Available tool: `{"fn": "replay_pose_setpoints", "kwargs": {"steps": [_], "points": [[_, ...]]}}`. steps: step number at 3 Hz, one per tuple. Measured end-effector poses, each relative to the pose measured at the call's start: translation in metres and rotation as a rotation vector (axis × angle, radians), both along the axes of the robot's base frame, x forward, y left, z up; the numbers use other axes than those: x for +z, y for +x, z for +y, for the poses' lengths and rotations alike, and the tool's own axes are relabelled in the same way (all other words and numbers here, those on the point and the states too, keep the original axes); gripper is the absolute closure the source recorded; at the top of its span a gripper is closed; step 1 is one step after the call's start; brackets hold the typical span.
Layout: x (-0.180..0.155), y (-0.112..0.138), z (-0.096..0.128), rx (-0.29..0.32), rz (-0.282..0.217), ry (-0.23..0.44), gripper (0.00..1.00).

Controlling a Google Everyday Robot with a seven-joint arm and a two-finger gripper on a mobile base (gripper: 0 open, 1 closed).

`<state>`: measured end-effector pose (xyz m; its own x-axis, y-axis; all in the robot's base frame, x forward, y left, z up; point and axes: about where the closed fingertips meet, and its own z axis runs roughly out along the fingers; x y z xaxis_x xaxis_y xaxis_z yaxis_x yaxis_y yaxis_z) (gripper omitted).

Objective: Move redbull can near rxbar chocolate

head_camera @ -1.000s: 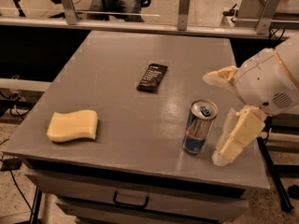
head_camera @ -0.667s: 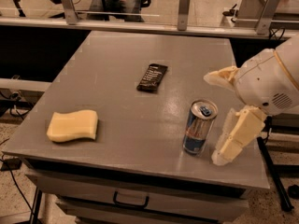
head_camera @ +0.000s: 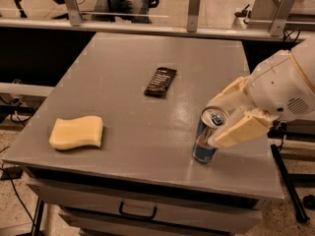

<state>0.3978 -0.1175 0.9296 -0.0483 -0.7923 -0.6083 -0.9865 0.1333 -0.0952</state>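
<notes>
The redbull can [head_camera: 203, 149] stands upright near the front right of the grey table [head_camera: 118, 73]. The rxbar chocolate [head_camera: 160, 81], a dark flat bar with white text, lies near the middle of the table, behind and to the left of the can. My gripper [head_camera: 214, 124] reaches in from the right at the can's upper part. Its cream fingers are open, one behind the can and one [head_camera: 238, 130] in front of it. I cannot tell whether they touch the can.
A yellow sponge [head_camera: 77, 132] lies at the table's front left. A drawer with a handle [head_camera: 138, 212] sits under the front edge. A rail with metal posts [head_camera: 194, 9] runs behind the table. The table's right edge is close to the can.
My gripper has partly closed, so its fingers now straddle the can's top. The can, bar and sponge have not moved.
</notes>
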Motion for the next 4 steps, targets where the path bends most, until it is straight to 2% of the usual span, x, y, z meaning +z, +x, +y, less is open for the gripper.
{"fn": "replay_pose_setpoints", "kwargs": {"steps": [2,3,4], "points": [[0.003,-0.002,0.002,0.002,-0.009,-0.004,0.93],[0.014,0.009,-0.001,-0.008,-0.030,-0.022,1.00],[0.035,0.050,-0.012,-0.048,-0.053,-0.055,1.00]]}}
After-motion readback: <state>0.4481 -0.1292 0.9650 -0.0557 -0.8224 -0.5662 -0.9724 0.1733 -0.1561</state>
